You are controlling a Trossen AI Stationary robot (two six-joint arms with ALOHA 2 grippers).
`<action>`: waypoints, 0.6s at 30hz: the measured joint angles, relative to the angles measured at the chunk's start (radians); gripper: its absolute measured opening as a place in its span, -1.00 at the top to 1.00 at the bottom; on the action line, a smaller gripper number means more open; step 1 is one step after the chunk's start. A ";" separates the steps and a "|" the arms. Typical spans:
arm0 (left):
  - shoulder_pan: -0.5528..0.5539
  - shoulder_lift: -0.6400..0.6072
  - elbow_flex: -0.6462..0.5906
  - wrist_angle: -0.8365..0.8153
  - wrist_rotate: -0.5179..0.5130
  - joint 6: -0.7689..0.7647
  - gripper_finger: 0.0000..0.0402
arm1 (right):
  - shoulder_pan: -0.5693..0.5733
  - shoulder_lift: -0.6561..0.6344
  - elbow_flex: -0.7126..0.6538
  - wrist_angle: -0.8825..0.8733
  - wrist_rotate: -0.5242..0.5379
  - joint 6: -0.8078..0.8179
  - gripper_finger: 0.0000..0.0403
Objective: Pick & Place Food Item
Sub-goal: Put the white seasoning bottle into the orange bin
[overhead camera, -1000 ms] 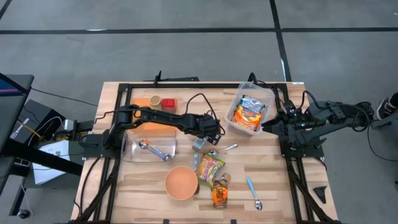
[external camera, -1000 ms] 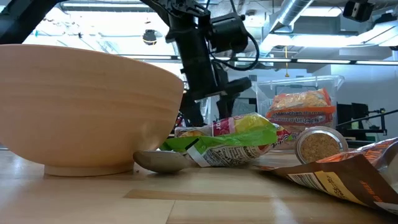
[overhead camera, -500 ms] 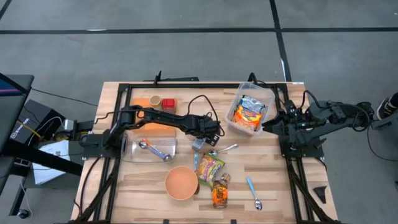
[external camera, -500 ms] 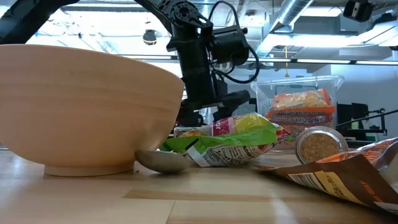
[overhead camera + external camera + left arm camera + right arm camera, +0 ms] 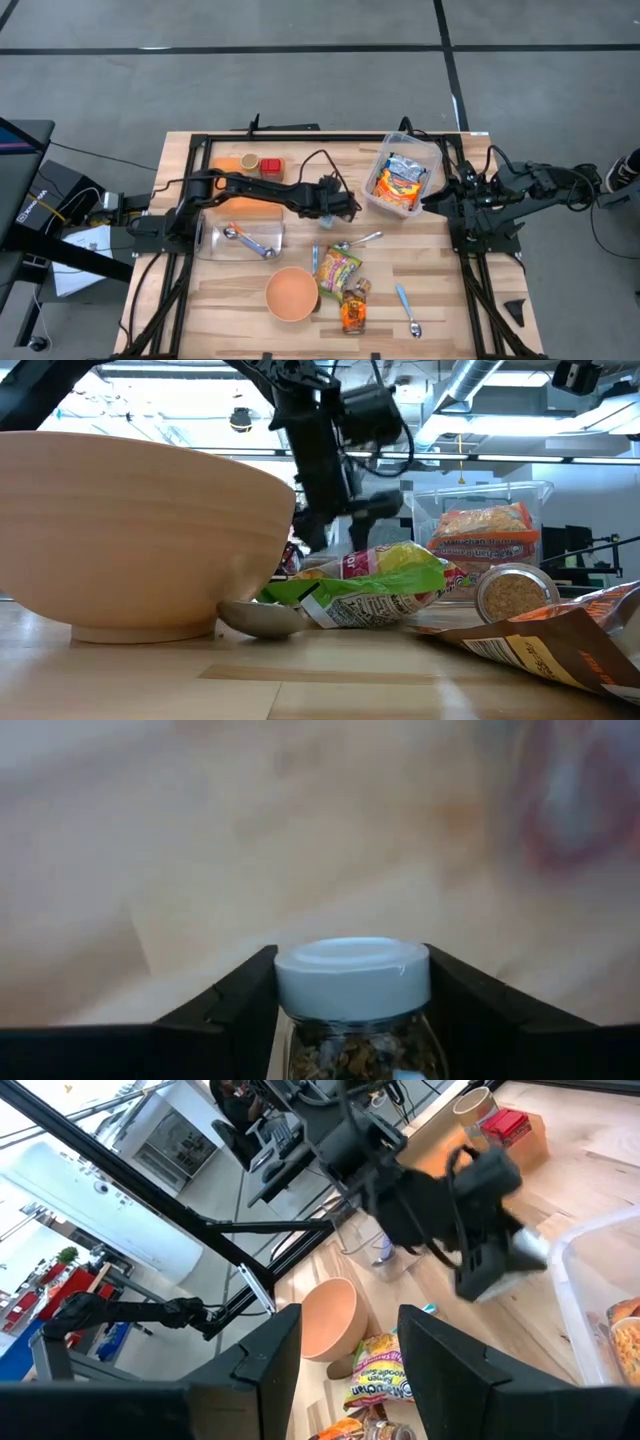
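A small glass spice jar with a white lid (image 5: 351,978) sits between the fingers of my left gripper (image 5: 335,207), which is shut on it above the table's middle. The right wrist view shows the jar (image 5: 527,1246) jutting from that gripper. At the far right a clear plastic bin (image 5: 432,152) holds an orange food packet (image 5: 400,180). My right gripper (image 5: 348,1342) waits open with nothing between its fingers, beside the bin at the table's right edge. My left gripper pinches the jar by its white lid (image 5: 300,1042), one finger on each side. The fingers (image 5: 236,1012) lie along the jar, and its lid end points forward between their tips. They slant downward, and the jar is lifted clear of the table.
A green snack packet (image 5: 338,268), an orange packet (image 5: 352,315), a second small jar (image 5: 515,593) and two spoons (image 5: 360,240) lie near the front middle. A wooden bowl (image 5: 292,293) stands beside them. A clear tub with a spoon (image 5: 240,238) sits left, jars with red and tan lids behind it.
My left gripper has taken hold of the spice jar that lay on the table beside the spoon. It has turned at the wrist and risen slightly. The jar has left its spot on the table and is now in the gripper.
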 joint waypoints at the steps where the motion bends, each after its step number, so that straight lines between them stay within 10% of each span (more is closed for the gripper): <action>1: -0.004 -0.006 0.000 0.018 -0.050 -0.003 0.02 | 0.000 0.000 0.000 0.000 0.000 0.000 0.19; 11: -0.075 -0.013 -0.015 0.206 -0.561 0.004 0.02 | 0.000 0.000 0.000 -0.004 -0.002 0.010 0.19; 18: -0.097 -0.009 -0.202 0.540 -0.675 0.001 0.02 | 0.000 0.000 0.000 -0.024 -0.003 0.030 0.19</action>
